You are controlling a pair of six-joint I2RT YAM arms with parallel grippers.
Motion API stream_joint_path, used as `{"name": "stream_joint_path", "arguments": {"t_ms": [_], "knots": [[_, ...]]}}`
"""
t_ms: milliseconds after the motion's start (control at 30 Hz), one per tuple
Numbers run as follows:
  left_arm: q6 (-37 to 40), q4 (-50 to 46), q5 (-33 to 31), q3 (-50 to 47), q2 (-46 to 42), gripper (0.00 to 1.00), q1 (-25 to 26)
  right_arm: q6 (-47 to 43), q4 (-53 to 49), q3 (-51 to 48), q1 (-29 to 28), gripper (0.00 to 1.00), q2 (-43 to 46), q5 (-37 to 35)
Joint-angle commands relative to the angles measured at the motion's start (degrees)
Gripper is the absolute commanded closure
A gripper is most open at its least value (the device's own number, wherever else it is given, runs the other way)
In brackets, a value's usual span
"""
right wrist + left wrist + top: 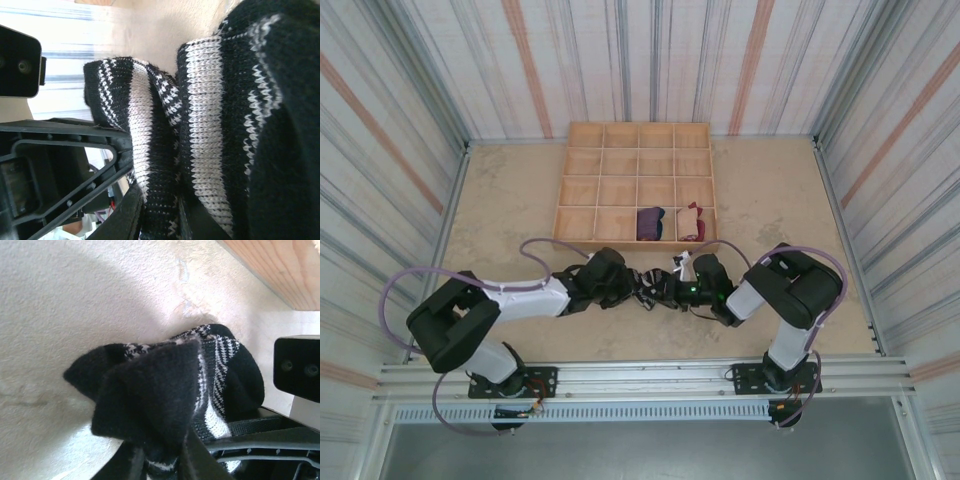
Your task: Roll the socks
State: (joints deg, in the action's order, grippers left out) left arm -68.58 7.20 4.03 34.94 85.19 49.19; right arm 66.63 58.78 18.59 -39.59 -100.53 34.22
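- Here, your two arms meet low over the surface, just in front of a wooden tray divided into square compartments.
- Your left claw is clenched on a fold of the black-and-white striped sock. Black fabric bunches up out of its fingers towards the camera.
- Your right claw is clenched on the same sock, pinching a band of white and black stripes.
- The striped sock hangs bunched between the two claws. A strip of bare surface lies between it and the tray's front wall.
- A purple sock and a tan sock sit bundled in neighbouring compartments of the tray's nearest row. By my judgement, the striped sock is the one left to roll.
- To roll it well, treat one claw as the anchor and turn the other over it, so the fabric wraps onto itself.
- Work with the claws close together. Pulling them apart would likely stretch the knit and loosen the roll.
- The loose black flap by the left claw looks likely to spring open, so tuck it inside the bundle.
- Let go with one claw at a time, and check that the bundle holds.
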Motion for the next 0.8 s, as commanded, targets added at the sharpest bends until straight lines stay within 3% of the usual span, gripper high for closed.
{"name": "stream_joint_path", "arguments": {"t_ms": [0, 167, 300, 500, 667, 767], "knots": [[0.5, -7.3, -4.6, 0.7, 1.0, 0.95, -1.8, -5.1, -15.0, -0.2, 0.1, 0.78, 3.7, -0.3], [5.1, -15.8, 0.2, 3.7, 0.4, 1.00, -4.9, -17.4, -43.3, 5.6, -2.2, 0.44, 18.7, -10.4], [8.4, -21.7, 5.2, 5.8, 0.2, 1.00, -6.8, -26.2, -60.1, 12.1, -8.9, 0.30, 25.9, -24.9], [11.1, -29.6, 10.0, 9.7, 0.9, 1.00, -7.2, -38.3, -63.7, 19.1, -22.6, 0.24, 22.5, -45.2], [12.4, -31.7, 12.2, 11.0, 1.1, 1.00, -7.2, -45.8, -59.0, 21.8, -28.3, 0.24, 16.6, -56.7], [13.1, -32.4, 13.0, 11.4, 1.2, 1.00, -7.2, -49.2, -56.2, 22.4, -29.3, 0.27, 13.5, -59.5]]}}
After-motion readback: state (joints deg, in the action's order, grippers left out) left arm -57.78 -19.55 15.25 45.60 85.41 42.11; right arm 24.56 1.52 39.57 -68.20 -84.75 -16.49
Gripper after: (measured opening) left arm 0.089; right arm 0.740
